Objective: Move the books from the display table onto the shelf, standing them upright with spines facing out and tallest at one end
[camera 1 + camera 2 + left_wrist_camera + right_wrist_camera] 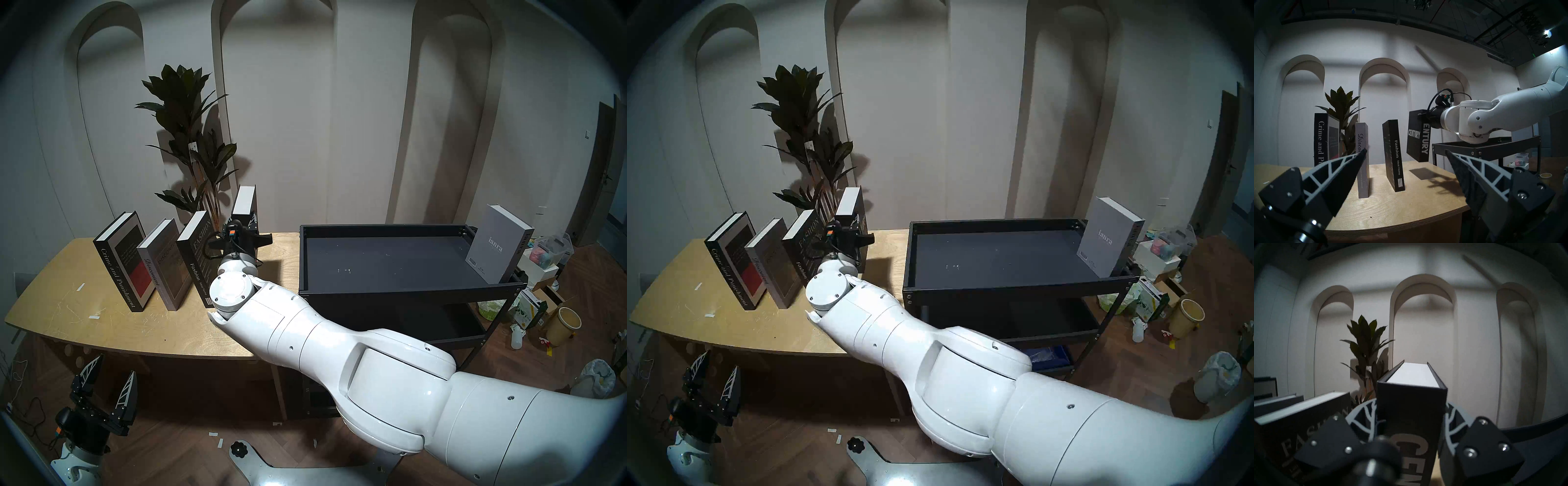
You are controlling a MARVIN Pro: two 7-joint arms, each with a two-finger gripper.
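The right gripper (1411, 426) clamps the Century book (1418, 135), lifted clear of the display table (112, 325) at frame centre, so the carry to the shelf (383, 263) on the right, beside the grey ianra book (497, 249), comes next, while the left gripper (107, 390) rests open lower left.

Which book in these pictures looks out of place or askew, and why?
The Century book hangs tilted in the air above the display table, clamped in the right pincer, while Fashion and its neighbours stand on the table.
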